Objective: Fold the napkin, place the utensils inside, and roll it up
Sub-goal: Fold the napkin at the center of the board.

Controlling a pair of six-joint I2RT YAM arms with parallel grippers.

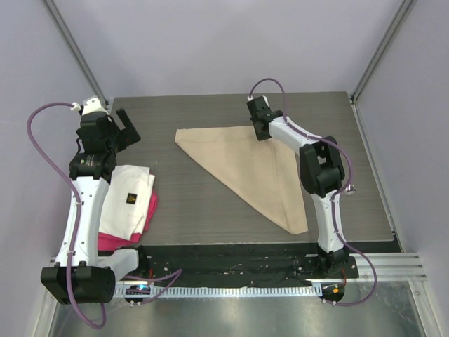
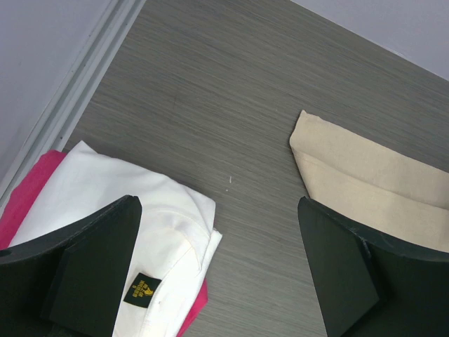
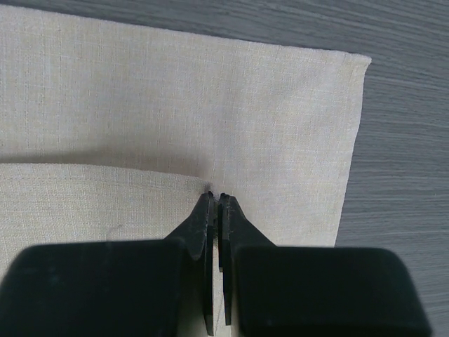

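Note:
The beige napkin (image 1: pixel 252 168) lies on the table folded into a triangle, with its long fold running from far left to near right. My right gripper (image 1: pixel 259 132) is at its far corner, shut on the corner of the upper layer, which ends right at the fingertips in the right wrist view (image 3: pixel 215 196) over the lower layer (image 3: pixel 210 105). My left gripper (image 1: pixel 126 130) is open and empty above the table, left of the napkin's left corner (image 2: pixel 365 175). A small shiny bit (image 1: pixel 350 187) peeks out beside the right arm; I cannot tell whether it is the spoon.
A folded white cloth with a dark logo (image 1: pixel 130 200) lies on a pink-red cloth (image 1: pixel 116 241) at the near left, under my left arm. Both show in the left wrist view, the white one (image 2: pixel 119 203) over the pink one (image 2: pixel 28 189). Walls enclose the table.

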